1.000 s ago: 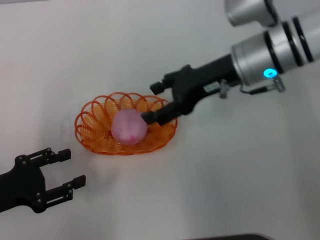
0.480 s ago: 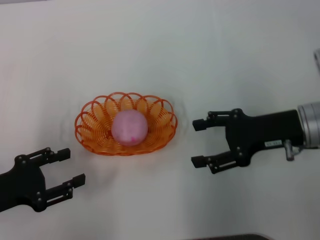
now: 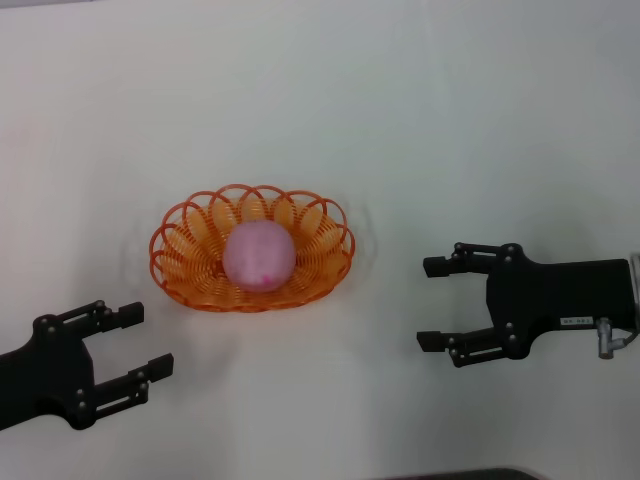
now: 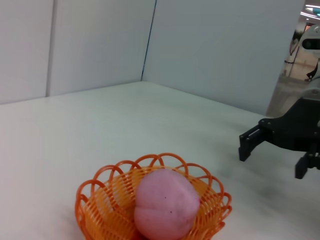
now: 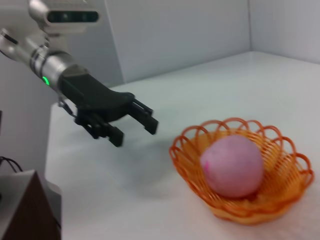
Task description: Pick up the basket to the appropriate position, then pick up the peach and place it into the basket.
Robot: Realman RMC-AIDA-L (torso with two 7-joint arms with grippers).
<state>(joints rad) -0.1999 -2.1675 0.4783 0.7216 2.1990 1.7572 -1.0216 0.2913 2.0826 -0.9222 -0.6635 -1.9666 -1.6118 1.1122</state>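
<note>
Peach [image 3: 258,255] sits inside basket [image 3: 185,288] mid-tabletop [image 3: 450,130]; placement looks done. Right end effector [image 3: 434,304] near basket, fingers apart, empty. Left end effector [image 3: 146,342] parked low, also spread, likely idle, giving clearance.

The basket [image 3: 252,249], an oval of looped orange plastic wire with a scalloped rim, stands upright on the white worktop [image 3: 400,120], left of centre and well clear of every edge. The peach [image 3: 259,255], round and pale pink with a small darker pink mark on its near side, sits inside the basket, resting in the middle of its base.
</note>
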